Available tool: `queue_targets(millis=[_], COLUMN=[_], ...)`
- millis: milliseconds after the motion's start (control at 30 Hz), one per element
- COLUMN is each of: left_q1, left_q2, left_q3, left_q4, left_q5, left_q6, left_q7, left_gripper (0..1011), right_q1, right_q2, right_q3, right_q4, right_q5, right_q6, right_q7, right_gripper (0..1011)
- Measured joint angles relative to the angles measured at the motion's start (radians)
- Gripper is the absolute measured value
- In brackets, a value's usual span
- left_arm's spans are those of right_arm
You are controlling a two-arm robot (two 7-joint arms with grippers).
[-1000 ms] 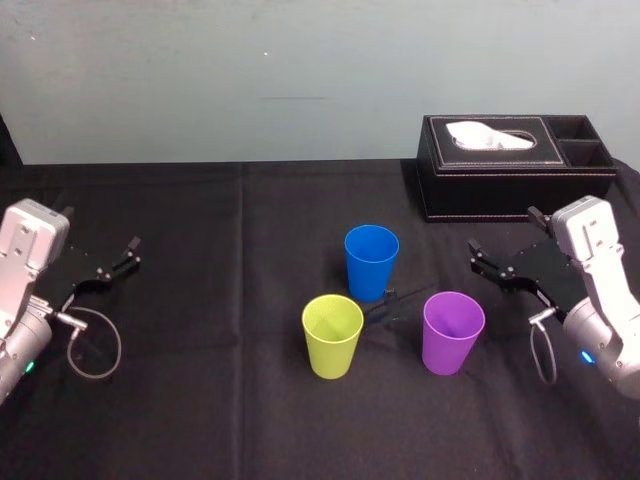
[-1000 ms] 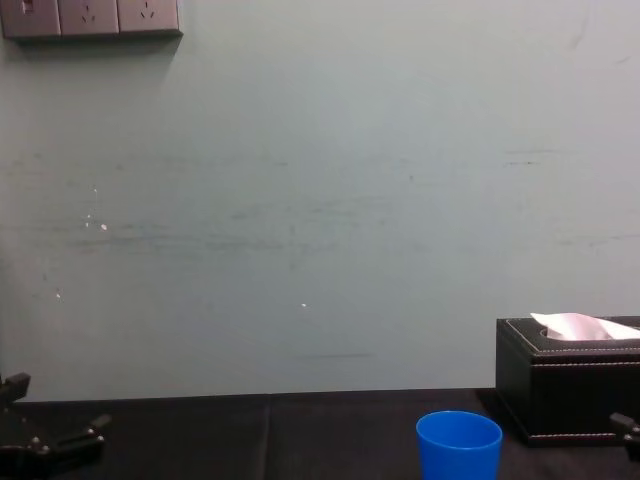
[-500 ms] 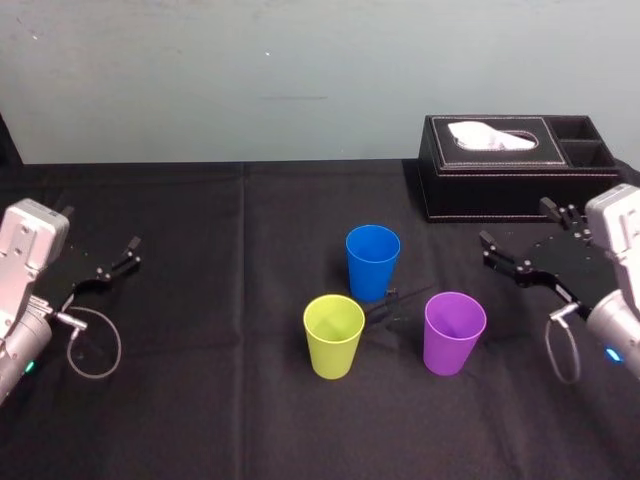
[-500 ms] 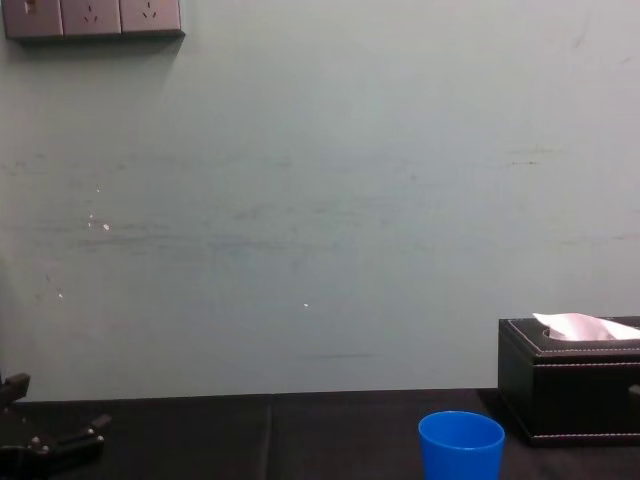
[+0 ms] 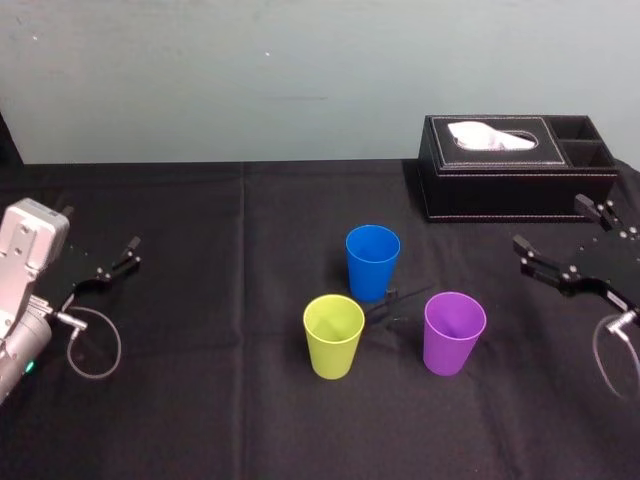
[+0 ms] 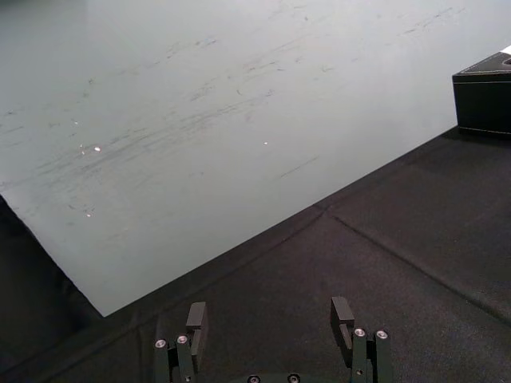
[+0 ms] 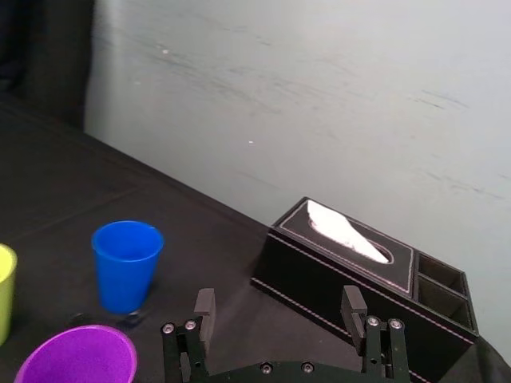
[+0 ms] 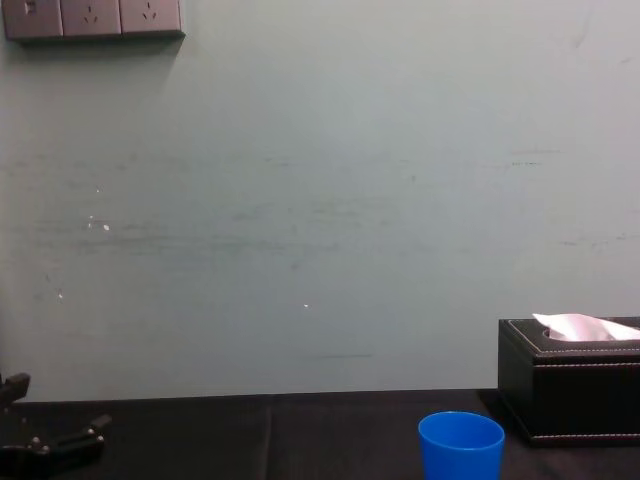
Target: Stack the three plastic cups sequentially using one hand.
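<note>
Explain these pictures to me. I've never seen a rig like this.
This is a robot with two arms. One picture looks down from its head, one looks forward from its chest, and one comes from each wrist. The left hand is at the table's left side. The right hand is at the right, near a tissue box. Both hands are open and hold nothing. On the black cloth three cups stand upright and apart: a blue cup behind, a green cup and a purple cup in front. None is stacked yet.

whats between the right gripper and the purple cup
Only bare black cloth lies between the right gripper and the purple cup, as the head view shows.
</note>
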Motion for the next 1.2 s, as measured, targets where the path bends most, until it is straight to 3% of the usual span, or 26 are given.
queue_targets(millis=[300,667,933,1200], left_q1=[0.0,0.0,0.0,0.0], left_q2=[0.0,0.0,0.0,0.0], left_q3=[0.0,0.0,0.0,0.0], left_q4=[0.0,0.0,0.0,0.0], left_q5=[0.0,0.0,0.0,0.0], left_q6=[0.0,0.0,0.0,0.0], left_q7=[0.0,0.0,0.0,0.0], left_gripper=[1010,1010,1010,1010], right_q1=[-0.119,-0.26,-0.32,-0.334], right_q2=[0.074,0.113,0.113,0.093], right_q3=[0.081,0.177,0.201,0.177], right_q4=[-0.077,-0.114,-0.118,-0.103], right_q5=[0.041,0.135,0.166,0.15], right_q6=[-0.012,-0.032,-0.035,-0.027], right_q7=[0.076,0.182,0.236,0.265], right_gripper=[1003,1003,1003,1003])
